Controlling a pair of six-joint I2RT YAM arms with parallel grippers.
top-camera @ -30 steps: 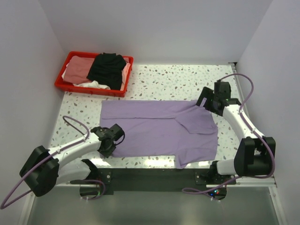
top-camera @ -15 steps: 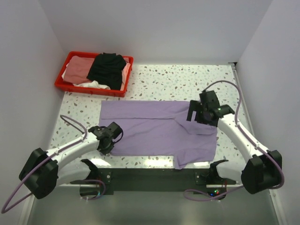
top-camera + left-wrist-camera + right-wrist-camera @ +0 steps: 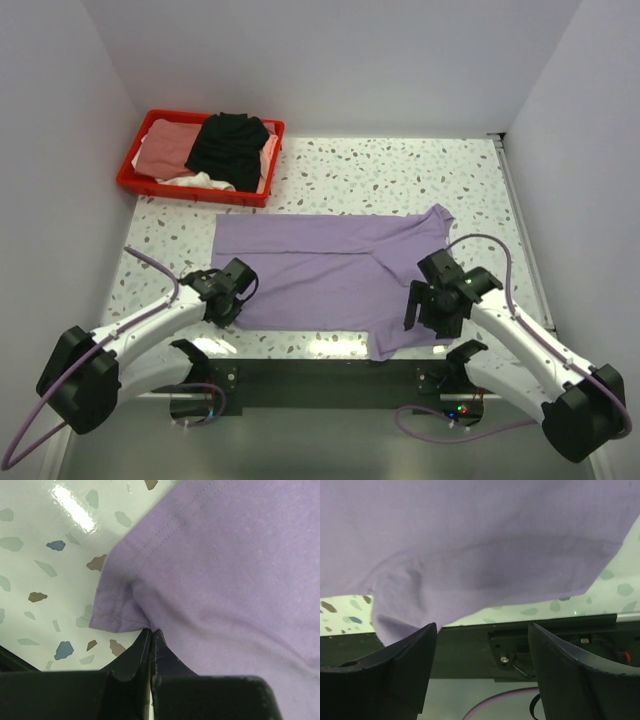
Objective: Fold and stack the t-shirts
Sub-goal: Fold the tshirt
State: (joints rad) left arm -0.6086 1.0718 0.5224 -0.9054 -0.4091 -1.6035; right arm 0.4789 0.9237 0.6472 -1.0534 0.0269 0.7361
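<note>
A purple t-shirt (image 3: 330, 272) lies spread flat across the middle of the speckled table. My left gripper (image 3: 228, 310) sits at its near left corner, shut on the shirt's edge; the left wrist view shows the closed fingers pinching the hem (image 3: 120, 615). My right gripper (image 3: 425, 318) hovers open over the shirt's near right part, holding nothing. In the right wrist view the purple cloth (image 3: 470, 550) fills the top and the open fingers (image 3: 405, 675) frame the table's near edge.
A red basket (image 3: 128, 172) at the back left holds a black garment (image 3: 230, 148), a pink one (image 3: 165, 150) and a white one. A dark mounting bar (image 3: 330, 372) runs along the near edge between the arm bases. Walls stand close on three sides.
My right arm has swung from the shirt's far right corner to its near right edge. The far right sleeve now lies rumpled. The left gripper has barely moved.
</note>
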